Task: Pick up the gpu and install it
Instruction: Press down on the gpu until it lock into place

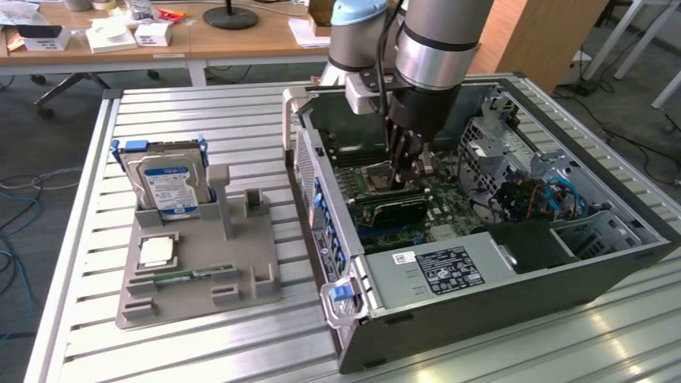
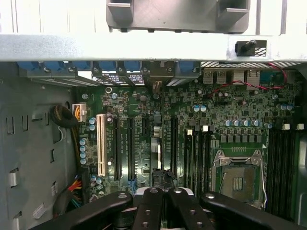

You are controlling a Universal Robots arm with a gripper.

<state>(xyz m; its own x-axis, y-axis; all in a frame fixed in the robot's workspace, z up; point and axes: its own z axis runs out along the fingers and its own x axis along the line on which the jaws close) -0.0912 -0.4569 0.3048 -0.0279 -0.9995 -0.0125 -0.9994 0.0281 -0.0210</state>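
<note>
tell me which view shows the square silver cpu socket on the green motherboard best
The wrist view: the square silver cpu socket lies fully exposed, its metal frame and dark centre seen head-on. The exterior view shows it at a slant, partly hidden behind the black pincer.

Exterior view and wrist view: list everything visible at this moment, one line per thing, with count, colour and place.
computer case: one, dark grey, open, on the slatted table, exterior view's right
motherboard: one, green, inside the case
gpu: one, dark, flat, standing in a motherboard slot under the gripper
power supply: one, silver with label, in the case
parts holder: one, grey, exterior view's left
hard drive: one, silver with blue label, upright in the holder
gripper: one, black, shut, inside the case
</note>
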